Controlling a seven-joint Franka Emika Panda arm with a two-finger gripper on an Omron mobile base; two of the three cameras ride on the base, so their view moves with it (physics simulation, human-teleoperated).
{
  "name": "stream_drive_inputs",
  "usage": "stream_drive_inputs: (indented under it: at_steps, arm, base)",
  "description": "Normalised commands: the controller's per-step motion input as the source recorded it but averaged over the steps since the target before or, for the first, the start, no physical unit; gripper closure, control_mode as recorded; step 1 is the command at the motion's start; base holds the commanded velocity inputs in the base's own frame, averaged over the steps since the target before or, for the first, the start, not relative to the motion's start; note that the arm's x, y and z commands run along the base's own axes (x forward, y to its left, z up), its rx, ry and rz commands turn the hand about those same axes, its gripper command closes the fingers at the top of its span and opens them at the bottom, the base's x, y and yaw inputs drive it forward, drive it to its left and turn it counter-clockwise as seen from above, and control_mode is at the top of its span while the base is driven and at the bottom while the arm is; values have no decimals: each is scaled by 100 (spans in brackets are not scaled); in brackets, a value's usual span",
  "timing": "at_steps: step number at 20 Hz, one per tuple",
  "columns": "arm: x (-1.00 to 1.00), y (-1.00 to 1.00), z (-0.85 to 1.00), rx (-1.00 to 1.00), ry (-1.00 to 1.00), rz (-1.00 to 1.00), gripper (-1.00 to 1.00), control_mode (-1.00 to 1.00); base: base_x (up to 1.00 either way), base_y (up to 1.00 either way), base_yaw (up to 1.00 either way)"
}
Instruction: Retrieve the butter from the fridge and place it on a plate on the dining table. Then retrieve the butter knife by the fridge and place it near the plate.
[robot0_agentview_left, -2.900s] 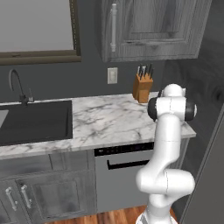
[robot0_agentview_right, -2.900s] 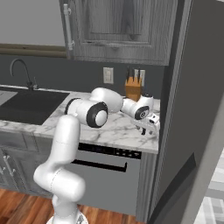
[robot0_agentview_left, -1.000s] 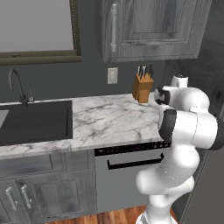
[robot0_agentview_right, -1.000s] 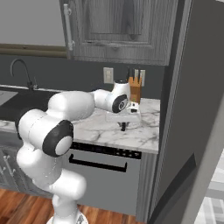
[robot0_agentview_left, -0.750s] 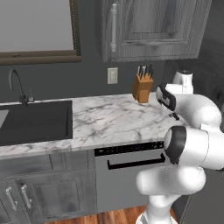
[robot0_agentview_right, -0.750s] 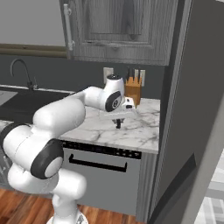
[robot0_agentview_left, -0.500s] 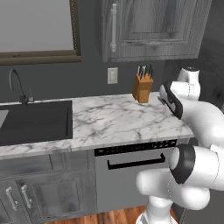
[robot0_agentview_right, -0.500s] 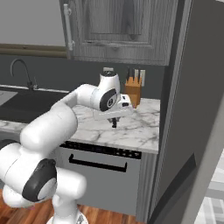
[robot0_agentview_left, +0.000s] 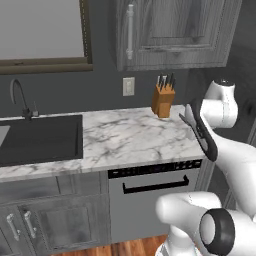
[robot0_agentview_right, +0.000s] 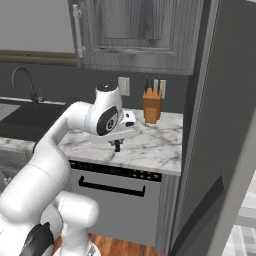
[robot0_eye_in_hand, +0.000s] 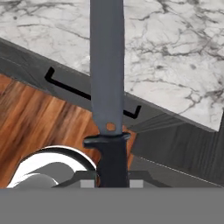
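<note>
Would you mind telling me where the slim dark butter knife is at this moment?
The slim dark butter knife is clamped in the end effector, seen in the hand view blade out; in the right base view it is held above the white-and-grey marble counter, left of the tan wooden knife block.

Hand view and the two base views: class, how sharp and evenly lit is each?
Hand view: knife crisp and flatly lit, no glare. Left base view: counter soft, evenly lit. Right base view: fridge matte, without highlights; gripper small and white.
</note>
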Motion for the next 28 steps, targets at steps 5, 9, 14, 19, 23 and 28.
stream_drive_inputs:
  at_steps: [5, 9, 14, 19, 23, 28]
  arm:
    - [-31, 31, 13, 0, 0, 0, 100, -100]
    - [-21, 38, 3, -3, 0, 0, 100, -100]
    - [-15, 11, -2, -1, 0, 3, 100, 100]
    - [0, 0, 0, 0, 0, 0, 100, 100]
    - [0, 0, 0, 0, 0, 0, 100, 100]
    - [0, 0, 0, 0, 0, 0, 100, 100]
  base:
    - [0, 0, 0]
    - [0, 0, 0]
    - [-37, 14, 5]
    - [-87, 29, 4]
    - [-74, 46, -21]
    - [-56, 67, -46]
